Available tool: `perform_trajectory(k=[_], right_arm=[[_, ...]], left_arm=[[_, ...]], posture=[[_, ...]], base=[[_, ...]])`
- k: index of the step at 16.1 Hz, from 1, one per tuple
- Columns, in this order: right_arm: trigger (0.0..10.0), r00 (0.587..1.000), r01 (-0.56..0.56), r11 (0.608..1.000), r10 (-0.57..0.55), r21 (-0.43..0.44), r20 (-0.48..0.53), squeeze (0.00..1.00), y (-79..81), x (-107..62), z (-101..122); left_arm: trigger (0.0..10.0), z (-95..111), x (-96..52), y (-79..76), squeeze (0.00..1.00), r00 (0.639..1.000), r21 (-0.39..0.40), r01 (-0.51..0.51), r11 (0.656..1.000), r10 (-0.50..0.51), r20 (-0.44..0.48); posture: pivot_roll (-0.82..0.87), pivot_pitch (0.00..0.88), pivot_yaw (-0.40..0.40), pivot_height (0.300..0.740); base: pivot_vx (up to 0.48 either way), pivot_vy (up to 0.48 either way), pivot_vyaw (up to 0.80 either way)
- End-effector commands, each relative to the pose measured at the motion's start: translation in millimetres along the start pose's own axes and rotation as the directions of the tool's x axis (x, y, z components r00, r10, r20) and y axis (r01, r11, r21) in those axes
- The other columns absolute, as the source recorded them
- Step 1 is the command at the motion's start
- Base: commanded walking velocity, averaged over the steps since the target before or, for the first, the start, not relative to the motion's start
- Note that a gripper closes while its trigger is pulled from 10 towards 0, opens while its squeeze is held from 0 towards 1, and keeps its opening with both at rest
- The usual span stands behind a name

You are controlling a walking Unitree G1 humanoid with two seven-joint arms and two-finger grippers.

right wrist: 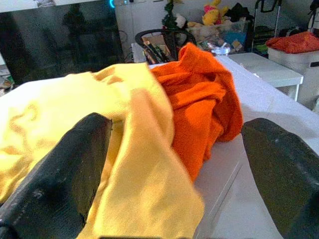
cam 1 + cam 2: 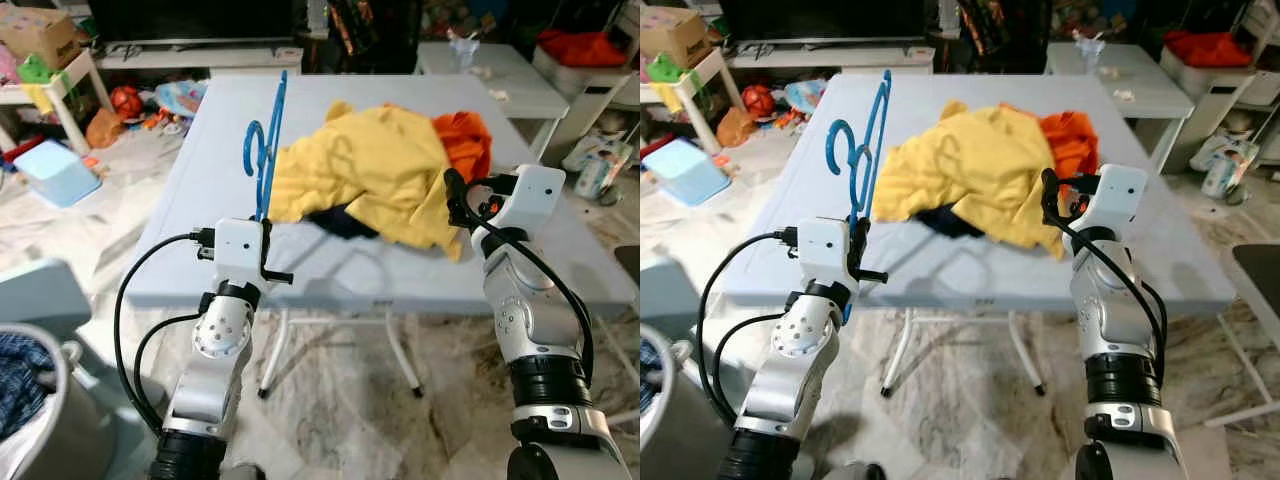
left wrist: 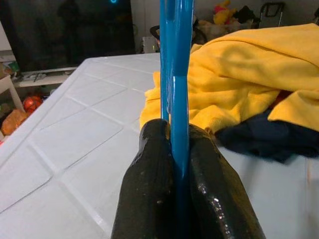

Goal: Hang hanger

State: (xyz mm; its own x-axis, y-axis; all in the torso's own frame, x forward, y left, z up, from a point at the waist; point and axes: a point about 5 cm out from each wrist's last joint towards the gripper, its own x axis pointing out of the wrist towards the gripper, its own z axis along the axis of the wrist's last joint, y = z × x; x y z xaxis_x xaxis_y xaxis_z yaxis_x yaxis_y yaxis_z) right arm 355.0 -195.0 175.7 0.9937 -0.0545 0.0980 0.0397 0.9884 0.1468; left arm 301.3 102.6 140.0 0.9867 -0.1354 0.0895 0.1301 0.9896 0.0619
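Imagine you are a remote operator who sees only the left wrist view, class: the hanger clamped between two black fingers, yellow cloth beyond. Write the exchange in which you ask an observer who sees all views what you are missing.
Operator: How does the hanger stand?
Observer: The blue hanger stands upright over the table's near left edge, held partway along by the left gripper.
Operator: Where is the right gripper?
Observer: The right gripper is open at the near right edge of the yellow cloth, one finger on each side of a fold.
Operator: Is yellow the only garment?
Observer: No. An orange one lies bunched behind it, on the right side of the pile.
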Motion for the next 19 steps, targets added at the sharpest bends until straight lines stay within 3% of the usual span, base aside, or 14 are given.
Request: perform_trajectory(k=[1,11,19], right_arm=[[10.0,1.0,-0.004,1.0,0.004,0.002,0.002,0.0,0.1,0.0,2.6],[10.0,0.999,-0.023,0.999,0.021,-0.042,-0.038,0.0,-1.4,0.5,-0.3],[10.0,0.995,-0.095,0.995,0.095,-0.001,-0.038,0.0,2.0,-4.4,0.1]], left_arm=[[10.0,5.0,0.9,-1.7,0.0,1.0,0.006,0.015,1.0,-0.015,0.017],[10.0,5.3,3.5,-1.5,0.0,1.0,0.015,0.023,1.0,-0.024,0.019],[10.0,-2.1,0.8,-5.0,0.0,0.999,0.032,0.043,0.999,-0.043,-0.01]], posture=[[-0.08,0.0,0.004,0.74],[-0.09,0.0,0.008,0.74],[-0.11,0.0,0.017,0.74]], base=[[-0.255,0.0,0.0],[-0.264,0.0,0.0],[-0.24,0.0,0.0]])
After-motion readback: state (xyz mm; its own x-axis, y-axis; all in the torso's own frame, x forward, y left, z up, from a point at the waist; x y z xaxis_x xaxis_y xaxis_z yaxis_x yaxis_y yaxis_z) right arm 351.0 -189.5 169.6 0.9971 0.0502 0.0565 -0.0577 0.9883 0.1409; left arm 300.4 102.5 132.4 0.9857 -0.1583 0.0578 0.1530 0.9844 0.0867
